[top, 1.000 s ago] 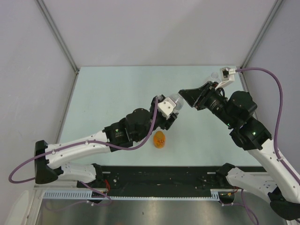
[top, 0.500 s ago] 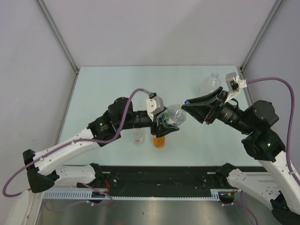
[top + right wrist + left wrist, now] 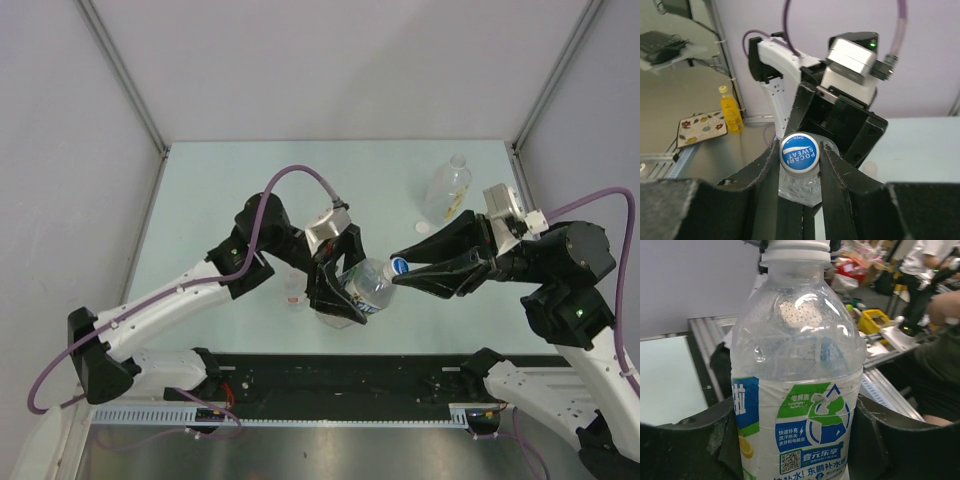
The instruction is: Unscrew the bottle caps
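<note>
Your left gripper (image 3: pixel 342 288) is clamped part-way closed around the body of the blue-labelled clear plastic bottle (image 3: pixel 795 370). It holds the bottle off the table, tipped neck-first toward your right gripper (image 3: pixel 402 268), whose fingers are pinched almost shut on the round blue plastic screw cap (image 3: pixel 799 153). To twist well, keep the right wrist's turning axis in line with the bottle neck and grip the cap by its side wall. Hold the left clamp firm enough that the body cannot spin, but no firmer: I judge thin plastic like this would buckle under more squeeze. Of the containers, the large clear plastic jug-like bottle (image 3: pixel 447 186) stands on the far side of the right gripper, well apart, and I cannot tell what it holds. The held bottle looks empty except for droplets inside its shoulder. The small red-labelled clear plastic bottle (image 3: pixel 295 292) stands just beside the left gripper, on its left, contents unclear.
</note>
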You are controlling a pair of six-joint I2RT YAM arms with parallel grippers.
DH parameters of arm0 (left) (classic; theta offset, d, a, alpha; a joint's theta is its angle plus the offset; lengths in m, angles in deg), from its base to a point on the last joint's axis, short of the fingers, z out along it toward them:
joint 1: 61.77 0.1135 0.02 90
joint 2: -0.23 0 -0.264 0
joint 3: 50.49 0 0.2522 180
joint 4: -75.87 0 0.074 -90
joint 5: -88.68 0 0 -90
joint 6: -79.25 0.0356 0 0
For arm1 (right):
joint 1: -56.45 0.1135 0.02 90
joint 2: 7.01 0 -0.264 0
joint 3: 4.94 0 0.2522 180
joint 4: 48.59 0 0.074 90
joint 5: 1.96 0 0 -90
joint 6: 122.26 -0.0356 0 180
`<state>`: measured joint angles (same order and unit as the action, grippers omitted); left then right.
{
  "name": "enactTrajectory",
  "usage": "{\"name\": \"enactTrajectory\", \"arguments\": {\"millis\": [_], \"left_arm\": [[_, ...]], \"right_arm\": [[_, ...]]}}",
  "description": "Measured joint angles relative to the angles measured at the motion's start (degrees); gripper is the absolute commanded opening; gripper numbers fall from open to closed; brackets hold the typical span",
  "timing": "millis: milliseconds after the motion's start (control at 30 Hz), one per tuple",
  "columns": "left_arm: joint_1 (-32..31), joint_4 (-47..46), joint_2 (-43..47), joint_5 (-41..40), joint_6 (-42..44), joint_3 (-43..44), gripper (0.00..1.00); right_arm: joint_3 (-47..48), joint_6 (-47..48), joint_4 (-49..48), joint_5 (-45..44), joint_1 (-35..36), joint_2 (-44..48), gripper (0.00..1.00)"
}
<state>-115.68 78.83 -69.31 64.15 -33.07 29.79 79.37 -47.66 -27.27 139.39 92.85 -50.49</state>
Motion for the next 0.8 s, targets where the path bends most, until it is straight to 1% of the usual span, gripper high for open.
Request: {"name": "enactTrajectory", "arguments": {"millis": [133,367,500,667,733,800], "left_arm": [[-0.2,-8.7,-2.4,5.8,-7.9,-0.2,0.0],[-0.5,-25.9,-7.3,12.6,-21.7,-0.7,0.0],[-0.5,-36.5,-9.9,15.2,-30.1,-1.0,0.0],[-0.5,-51.7,-13.7,17.5,-42.6,-1.0,0.0],[-0.5,-55.8,-14.9,18.2,-47.7,-0.9,0.0],[-0.5,-59.1,-16.2,19.2,-52.8,-0.2,0.0]], "right_arm": [[0.2,1.6,-2.8,6.9,-0.6,-0.2,0.0],[0.4,2.1,-8.0,17.1,-3.1,-2.1,0.0],[0.5,2.1,-9.8,20.3,-3.3,-3.0,0.0],[0.6,2.4,-10.9,22.9,-3.3,-3.9,0.0],[0.6,2.9,-10.6,23.7,-3.3,-4.2,0.0],[0.6,3.1,-10.4,24.3,-3.3,-4.3,0.04]]}}
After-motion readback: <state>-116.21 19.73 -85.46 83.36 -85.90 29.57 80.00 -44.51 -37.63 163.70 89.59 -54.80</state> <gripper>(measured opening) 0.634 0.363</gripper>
